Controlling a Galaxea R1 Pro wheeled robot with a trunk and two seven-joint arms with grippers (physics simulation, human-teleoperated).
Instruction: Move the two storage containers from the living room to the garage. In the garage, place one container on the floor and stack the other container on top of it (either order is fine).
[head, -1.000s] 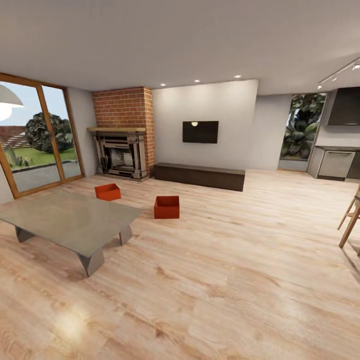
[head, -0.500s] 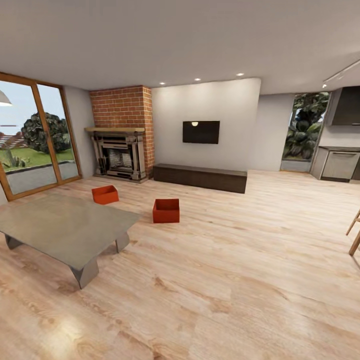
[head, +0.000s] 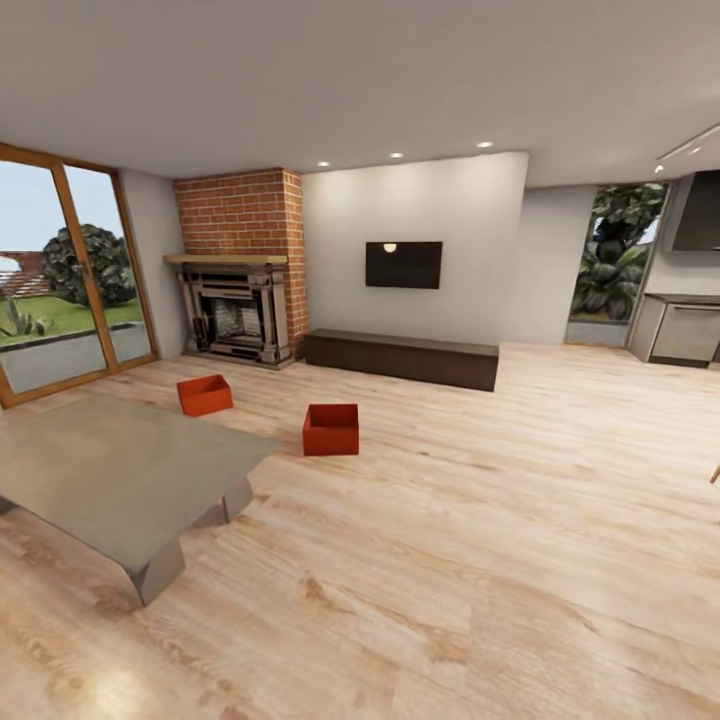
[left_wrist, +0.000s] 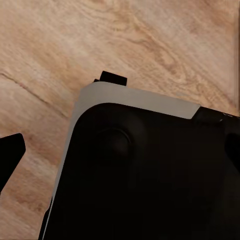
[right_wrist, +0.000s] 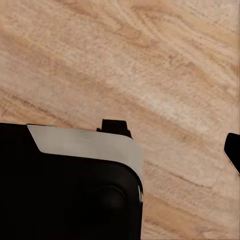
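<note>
Here, the head camera looks across the living room, with its light wood-plank floor (head: 480, 560) running to a white wall. Two red-orange storage containers sit on those planks, both open-topped and apparently empty. The nearer container (head: 331, 429) lies at about twelve o'clock from the robot, a little left of centre. The farther container (head: 205, 394) lies at roughly eleven o'clock, just beyond the far edge of the grey coffee table (head: 115, 473), which fills the ten o'clock side. Behind them stand a brick fireplace (head: 238, 268), a low dark bench (head: 402, 358) and a wall-mounted television (head: 403, 264). Glass doors (head: 62, 270) are at nine to ten o'clock.

Compared with a second ago, the whole view has shifted: the table and doors have slid toward the left edge, and the wooden stool at the right has nearly left the picture. That is the robot's base and camera moving, not the objects; the containers hold their places. It suggests the robot is heading toward the bins, with pickup and the trip to the garage all still ahead.

Each wrist camera shows dark robot bodywork over the planks. Whether either pincer is spread or pressed together cannot be told.
</note>
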